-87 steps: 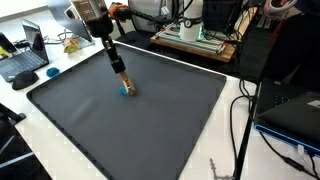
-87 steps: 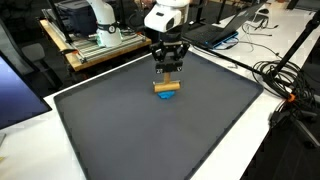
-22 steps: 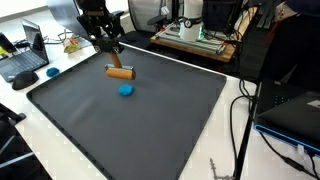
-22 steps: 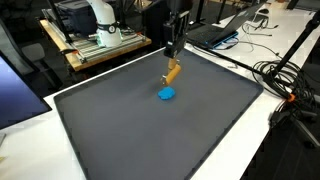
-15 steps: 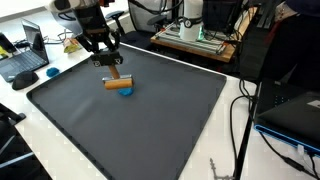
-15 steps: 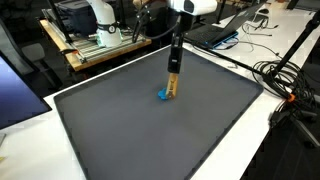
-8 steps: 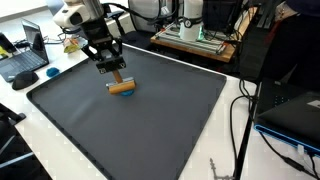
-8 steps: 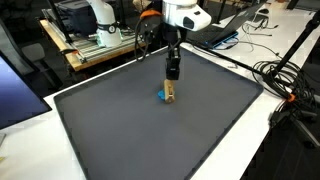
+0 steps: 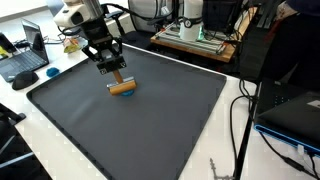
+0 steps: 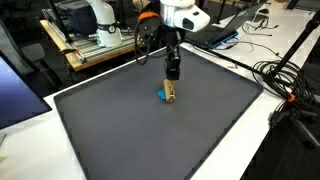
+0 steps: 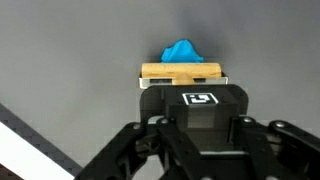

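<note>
In both exterior views my gripper (image 9: 117, 79) (image 10: 171, 79) is shut on the handle of a short wooden roller (image 9: 122, 87) (image 10: 169, 93), held low over the dark grey mat (image 9: 140, 130) (image 10: 150, 140). A small blue lump (image 10: 160, 96) lies on the mat right beside the roller. It is touching or nearly touching the roller. In the wrist view the wooden roller (image 11: 181, 72) lies crosswise at the tips of my gripper (image 11: 182, 86), and the blue lump (image 11: 180, 51) shows just beyond it. In an exterior view the roller hides most of the lump.
The mat is bordered by white tabletop (image 9: 215, 160). A laptop (image 9: 25, 60) and a small dark blue object (image 9: 52, 72) sit off one corner. A wooden cart with equipment (image 10: 95, 45) stands behind, and cables (image 10: 290, 80) trail along one side.
Over the last second the gripper moved the roller slightly sideways beside the blue lump. In the last half second it has hardly moved.
</note>
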Controlling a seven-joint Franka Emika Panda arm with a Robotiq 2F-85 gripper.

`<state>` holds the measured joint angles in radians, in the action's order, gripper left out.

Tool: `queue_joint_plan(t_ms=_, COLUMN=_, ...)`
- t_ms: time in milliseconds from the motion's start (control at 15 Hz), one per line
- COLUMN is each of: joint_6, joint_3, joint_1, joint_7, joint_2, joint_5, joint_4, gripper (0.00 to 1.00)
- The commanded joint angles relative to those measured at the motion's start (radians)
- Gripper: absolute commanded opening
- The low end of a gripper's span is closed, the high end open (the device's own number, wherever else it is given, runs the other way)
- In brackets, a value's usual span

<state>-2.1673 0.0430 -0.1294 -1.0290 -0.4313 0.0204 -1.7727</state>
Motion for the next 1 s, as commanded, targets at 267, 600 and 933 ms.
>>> queue_joint_plan(t_ms=267, joint_6=-0.014, joint_3=-0.002, joint_1=-0.011, joint_7=-0.002, joint_2=-0.019, joint_5=0.007, joint_4=-0.020, gripper=0.22)
queue_joint_plan(t_ms=600, joint_6=-0.029, joint_3=0.000, joint_1=-0.006, joint_7=-0.006, joint_2=-0.017, joint_5=0.001, joint_4=-0.051, gripper=0.22)
queue_joint_plan(t_ms=933, joint_6=-0.027, joint_3=-0.016, joint_1=0.002, joint_7=0.005, joint_2=-0.015, joint_5=-0.038, joint_4=-0.073, gripper=0.22)
